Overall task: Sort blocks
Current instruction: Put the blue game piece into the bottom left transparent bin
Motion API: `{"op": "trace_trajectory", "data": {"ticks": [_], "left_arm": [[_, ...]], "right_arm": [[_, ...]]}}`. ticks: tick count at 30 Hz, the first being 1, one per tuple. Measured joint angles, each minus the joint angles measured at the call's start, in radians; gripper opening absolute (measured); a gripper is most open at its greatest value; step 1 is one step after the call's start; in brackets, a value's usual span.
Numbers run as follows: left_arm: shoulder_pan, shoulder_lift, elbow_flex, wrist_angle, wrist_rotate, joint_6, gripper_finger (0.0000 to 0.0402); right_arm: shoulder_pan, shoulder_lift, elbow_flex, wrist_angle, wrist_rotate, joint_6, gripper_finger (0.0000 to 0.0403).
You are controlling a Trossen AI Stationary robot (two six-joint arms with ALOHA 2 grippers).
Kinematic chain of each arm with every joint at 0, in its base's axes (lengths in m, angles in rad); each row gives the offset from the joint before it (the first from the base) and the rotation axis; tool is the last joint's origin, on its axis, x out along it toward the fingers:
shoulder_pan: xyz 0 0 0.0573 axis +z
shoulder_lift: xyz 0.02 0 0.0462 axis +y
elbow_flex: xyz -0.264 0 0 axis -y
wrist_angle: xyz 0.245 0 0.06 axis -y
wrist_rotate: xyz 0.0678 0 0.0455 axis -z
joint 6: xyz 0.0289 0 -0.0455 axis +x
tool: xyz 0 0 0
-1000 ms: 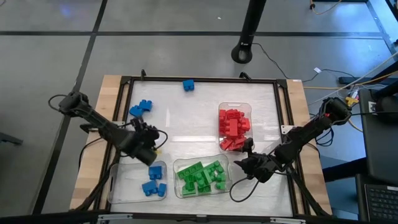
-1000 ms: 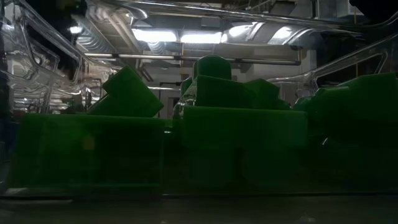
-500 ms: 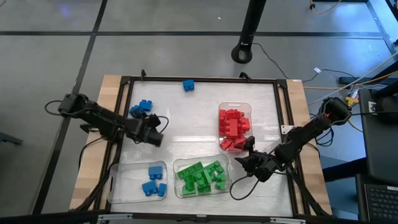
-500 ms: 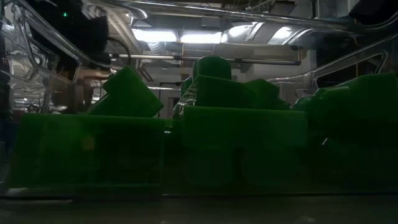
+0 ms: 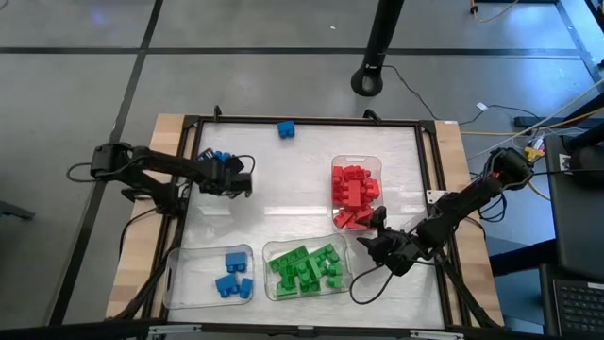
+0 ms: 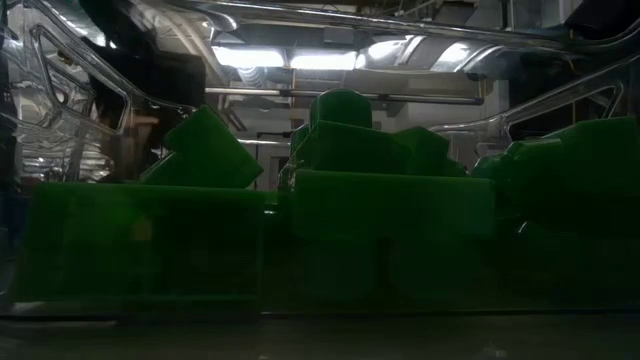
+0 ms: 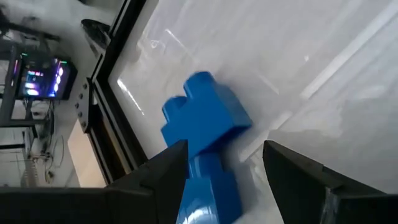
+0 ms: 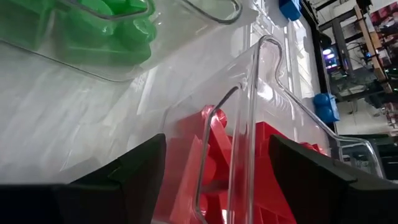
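- White table point(image 5: 283, 189): green, blue trays near side, red tray farther back.
- Left gripper point(image 5: 238, 177) spread over loose blue blocks point(image 7: 205, 121), far left.
- Right gripper point(image 5: 370, 244) spread, idle by red tray point(image 5: 357, 162).
- Risk: off-centre pinch could squirt a block away.

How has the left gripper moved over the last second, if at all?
Yes. The left gripper has travelled from above the blue-block tray away toward the far left, now at the loose blue blocks. Fingers open.

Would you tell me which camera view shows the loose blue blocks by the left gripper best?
The left wrist view: the blue blocks fill the frame between that gripper's open fingers. The high view shows only a sliver of them beside the left gripper; the low view shows none.
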Motion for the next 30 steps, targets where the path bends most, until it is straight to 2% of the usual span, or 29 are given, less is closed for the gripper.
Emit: {"op": "trace_trajectory", "data": {"ticks": [4, 11, 16, 25, 30], "left_arm": [[0.070, 0.018, 0.000, 0.026, 0.017, 0.071, 0.0197], [0.147, 0.066, 0.000, 0.030, 0.025, 0.058, 0.0197], [0.171, 0.099, 0.000, 0.035, 0.025, 0.073, 0.0197], [0.181, 0.122, -0.001, 0.187, -0.011, 0.250, 0.0197], [0.197, 0.123, -0.001, 0.182, -0.014, 0.282, 0.0197]], "right_arm": [[0.000, 0.000, 0.000, 0.000, 0.036, -0.002, 0.0282], [0.000, 0.000, 0.000, 0.001, 0.069, -0.002, 0.0282], [0.000, 0.000, 0.000, 0.002, 0.084, -0.002, 0.0282], [-0.029, 0.000, 0.000, 0.000, 0.048, -0.002, 0.0282], [-0.028, 0.000, 0.000, -0.001, 0.041, -0.002, 0.0282]]}}
